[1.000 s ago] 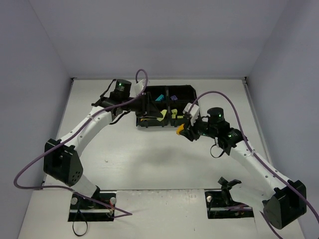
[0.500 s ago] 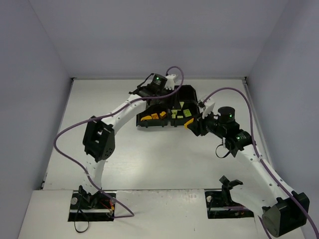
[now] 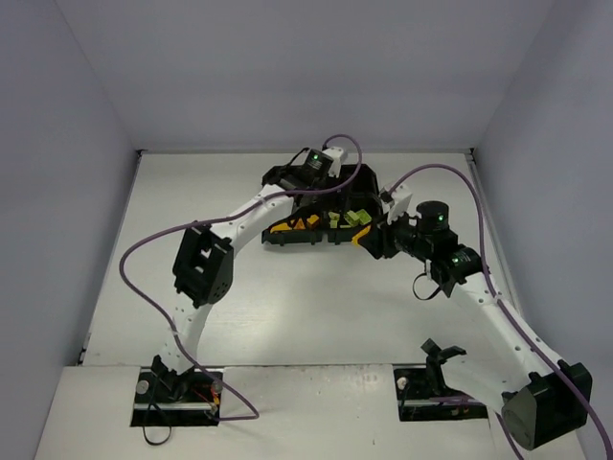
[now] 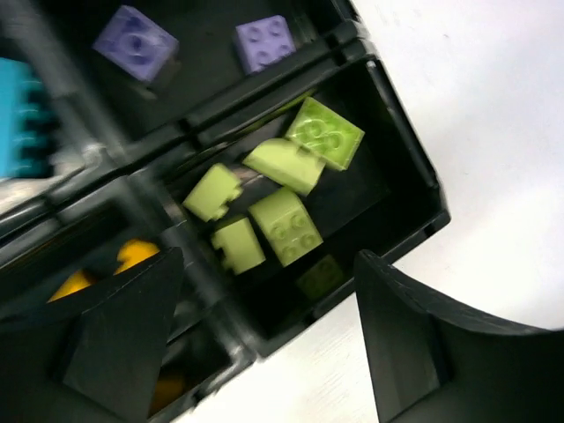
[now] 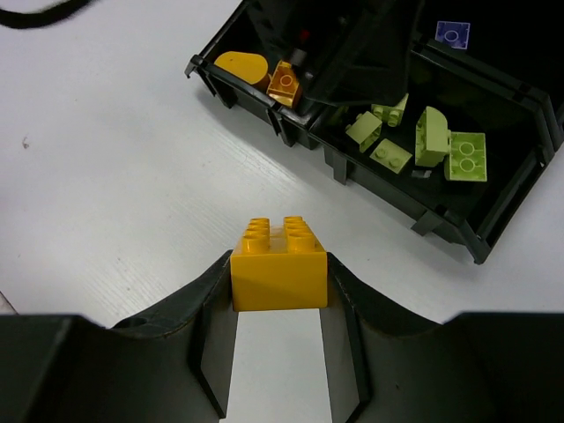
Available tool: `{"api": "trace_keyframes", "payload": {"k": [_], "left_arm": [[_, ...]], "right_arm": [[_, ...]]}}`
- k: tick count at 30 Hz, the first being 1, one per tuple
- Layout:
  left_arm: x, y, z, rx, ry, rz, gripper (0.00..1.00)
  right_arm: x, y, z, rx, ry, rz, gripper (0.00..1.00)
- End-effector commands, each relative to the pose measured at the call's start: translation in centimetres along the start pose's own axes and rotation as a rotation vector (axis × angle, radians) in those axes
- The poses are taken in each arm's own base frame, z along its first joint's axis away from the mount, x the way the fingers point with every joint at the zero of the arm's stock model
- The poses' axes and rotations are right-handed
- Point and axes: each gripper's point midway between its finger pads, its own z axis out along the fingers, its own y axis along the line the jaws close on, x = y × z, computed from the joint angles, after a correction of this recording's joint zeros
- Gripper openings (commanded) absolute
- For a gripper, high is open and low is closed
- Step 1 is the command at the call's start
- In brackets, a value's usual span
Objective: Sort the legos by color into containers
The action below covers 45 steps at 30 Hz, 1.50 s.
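1. Right wrist view: your right gripper (image 5: 278, 269) has its jaws clamped on an orange brick (image 5: 278, 280), held over the bare table (image 5: 115, 176), near the black tray (image 5: 432, 220) but outside it.
2. The orange compartment (image 5: 238, 95) sits at the tray's near-left corner in that view and already holds at least three orange pieces (image 5: 242, 66). Lime green bricks (image 5: 464, 157) fill the compartment beside it.
3. On the left wrist view, your left gripper (image 4: 264, 335) hangs over the lime green bricks with jaws spread wide and nothing between them. Purple bricks (image 4: 263, 42) and a cyan brick (image 4: 18, 115) lie in the compartments beyond.
4. You appear to be mid-delivery of the orange brick, and no loose brick shows on the table from above, so sorting looks nearly finished.
5. Next, carry the brick past the rim, centre it over the orange compartment, then release. Mind the left arm (image 3: 244, 216), which reaches across the tray.
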Motion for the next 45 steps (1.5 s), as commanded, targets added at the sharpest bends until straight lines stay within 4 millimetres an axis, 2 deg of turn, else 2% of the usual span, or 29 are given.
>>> {"api": "trace_keyframes", "payload": {"k": [1,4,5,6,7,8,10,11,12,13,14,15,16,19,21,22,23,27,28,29,30,36,39,40,41,42,43,44,45], "left_arm": [[-8.5,-0.1,-9.8,-0.093,-0.280,0.059,0.72],[-9.4,3.3,-13.1,-0.210,-0.332,0.020,0.73],[-9.0,4.3,-15.0,-0.234,-0.345,0.003,0.73],[-9.2,6.8,-16.4,-0.293,-0.364,-0.029,0.73],[-9.7,7.5,-18.8,-0.310,-0.406,-0.053,0.73],[-8.2,10.4,-19.2,-0.365,-0.383,-0.091,0.73],[-7.3,12.4,-21.7,-0.399,-0.398,-0.148,0.74],[-5.6,13.6,-21.7,-0.420,-0.362,-0.170,0.75],[-4.9,15.0,-22.6,-0.445,-0.355,-0.195,0.75],[-4.2,15.4,-24.0,-0.459,-0.351,-0.206,0.75],[-3.3,16.0,-24.4,-0.474,-0.336,-0.216,0.75],[-1.6,17.3,-24.7,-0.506,-0.306,-0.237,0.75],[-1.0,17.5,-26.0,-0.516,-0.313,-0.244,0.75],[1.9,19.1,-27.6,-0.558,-0.296,-0.276,0.75],[3.6,19.6,-28.2,-0.566,-0.278,-0.294,0.75],[4.1,20.1,-28.7,-0.579,-0.274,-0.309,0.75],[4.5,20.2,-28.9,-0.585,-0.266,-0.312,0.76],[5.8,20.0,-30.1,-0.593,-0.265,-0.324,0.76],[6.1,19.5,-30.4,-0.578,-0.263,-0.330,0.76],[6.1,19.5,-30.4,-0.578,-0.263,-0.330,0.76],[6.1,19.3,-30.5,-0.570,-0.262,-0.332,0.76],[6.9,18.1,-31.6,-0.543,-0.253,-0.337,0.76],[7.2,17.5,-32.4,-0.535,-0.250,-0.336,0.76],[7.4,17.2,-33.0,-0.537,-0.254,-0.334,0.76],[7.3,17.1,-33.4,-0.538,-0.262,-0.333,0.76],[7.4,17.0,-33.7,-0.541,-0.267,-0.334,0.76],[7.2,16.7,-34.4,-0.540,-0.279,-0.332,0.76],[7.2,16.6,-34.8,-0.541,-0.288,-0.330,0.76],[6.9,16.4,-35.5,-0.544,-0.311,-0.318,0.76]], "right_arm": [[-4.4,-0.1,1.0,-0.030,-0.086,-0.067,0.00],[-4.9,-0.1,2.8,-0.064,-0.069,-0.073,0.00],[-6.3,0.0,3.1,-0.074,-0.094,-0.087,0.00],[-6.6,0.1,3.8,-0.086,-0.091,-0.090,0.00],[-6.2,0.5,5.4,-0.108,-0.065,-0.097,0.00],[-7.4,1.0,6.0,-0.120,-0.082,-0.120,0.01],[-6.9,1.6,8.8,-0.144,-0.056,-0.135,0.02],[-7.8,1.9,9.4,-0.153,-0.071,-0.137,0.02],[-7.9,1.9,10.3,-0.161,-0.073,-0.129,0.04],[-7.6,2.2,11.8,-0.185,-0.067,-0.118,0.04],[-8.6,2.4,12.5,-0.192,-0.087,-0.129,0.05],[-7.8,2.3,14.1,-0.200,-0.063,-0.125,0.05],[-8.0,2.8,14.8,-0.216,-0.070,-0.135,0.05],[-8.1,3.3,17.7,-0.256,-0.066,-0.136,0.08],[-7.9,3.2,19.5,-0.263,-0.066,-0.123,0.16],[-7.7,3.0,20.0,-0.255,-0.061,-0.117,0.25],[-7.0,2.6,20.8,-0.244,-0.045,-0.101,0.30],[-7.5,1.2,21.8,-0.173,-0.056,-0.093,0.46],[-7.9,0.4,21.5,-0.123,-0.065,-0.087,0.53],[-7.8,0.4,21.5,-0.123,-0.062,-0.086,0.53],[-7.9,0.0,21.4,-0.098,-0.065,-0.085,0.59],[-10.7,-2.1,17.8,0.016,-0.127,-0.077,0.84],[-13.6,-4.2,13.5,0.135,-0.205,-0.069,0.96],[-13.7,-6.4,12.1,0.210,-0.211,-0.049,1.00],[-14.0,-7.3,10.7,0.240,-0.224,-0.013,1.00],[-15.2,-7.9,8.4,0.267,-0.264,0.005,1.00],[-14.4,-9.0,7.2,0.301,-0.248,0.043,1.00],[-14.5,-11.2,5.1,0.368,-0.269,0.115,1.00],[-15.1,-11.4,2.8,0.395,-0.295,0.134,1.00]]}}
